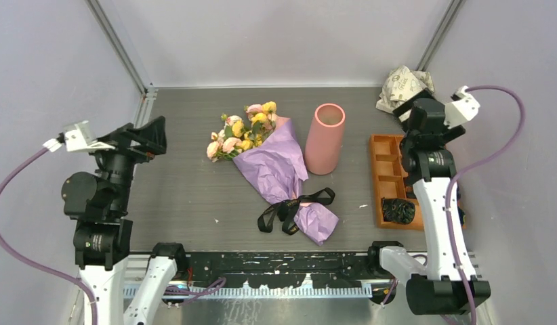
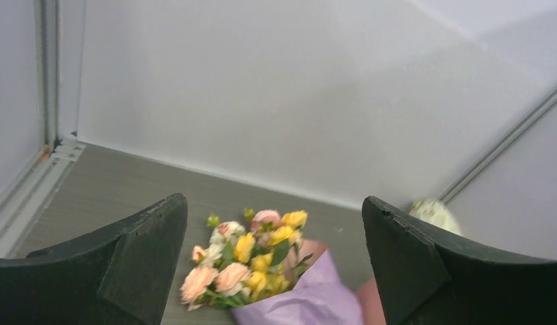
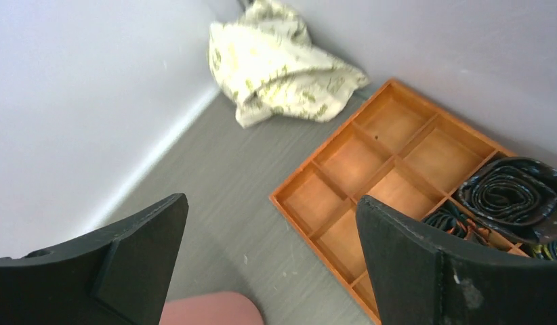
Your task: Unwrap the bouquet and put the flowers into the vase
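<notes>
Bouquet [image 1: 276, 162] lying on its side at the centre of the overhead frame on the grey surface [image 1: 188, 189]. The flowers [image 1: 242, 135] point to the upper left, and the lilac paper cone tapers to the lower right, where the black ribbon [image 1: 293, 206] is tied. The vase [image 1: 324, 139] stands upright just right of the cone; whether they touch cannot be judged. The left gripper [image 1: 154, 135], mid-left, and the right gripper [image 1: 415, 112], upper right above the orange tray [image 1: 387, 152], both hang with jaws spread wide, holding nothing. Step in hand, as judged: loosening the ribbon. One gripper should pin the cone's narrow end while the other pulls a loose ribbon tail rather than a loop, working clear of the vase so it is not toppled.
</notes>
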{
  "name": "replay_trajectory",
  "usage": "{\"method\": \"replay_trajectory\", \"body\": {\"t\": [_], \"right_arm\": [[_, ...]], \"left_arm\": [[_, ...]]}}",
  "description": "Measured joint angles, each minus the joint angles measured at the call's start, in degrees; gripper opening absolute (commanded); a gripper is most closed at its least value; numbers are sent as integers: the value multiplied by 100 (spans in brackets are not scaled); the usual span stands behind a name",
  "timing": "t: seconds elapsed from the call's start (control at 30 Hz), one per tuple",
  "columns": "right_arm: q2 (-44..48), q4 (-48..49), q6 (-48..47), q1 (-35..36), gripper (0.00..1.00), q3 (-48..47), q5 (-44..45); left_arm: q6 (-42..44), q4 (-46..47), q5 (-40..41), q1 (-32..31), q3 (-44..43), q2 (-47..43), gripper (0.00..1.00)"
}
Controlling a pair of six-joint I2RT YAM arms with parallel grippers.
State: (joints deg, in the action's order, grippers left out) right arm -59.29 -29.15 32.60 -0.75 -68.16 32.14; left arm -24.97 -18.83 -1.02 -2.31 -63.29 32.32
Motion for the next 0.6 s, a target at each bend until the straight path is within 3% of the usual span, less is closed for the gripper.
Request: {"method": "replay_trajectory", "body": {"t": [0.13,0.3,0.37,0.6], "right_arm": [[634,-166,549,0,100,-262,367],[2540,909,981,0,99,667,219],[2837,1106,1071,-11,100,664,83],[1558,1290,1032,-13,99,-935,-1292]], "left_arm": [[-837,66,428,0,-208,-63,100],[-1755,55,844,0,-212,-299,100],[-1814,11,953,0,-260,-407,100],[-1790,-334,1270,0,-1176,-433,97]]}}
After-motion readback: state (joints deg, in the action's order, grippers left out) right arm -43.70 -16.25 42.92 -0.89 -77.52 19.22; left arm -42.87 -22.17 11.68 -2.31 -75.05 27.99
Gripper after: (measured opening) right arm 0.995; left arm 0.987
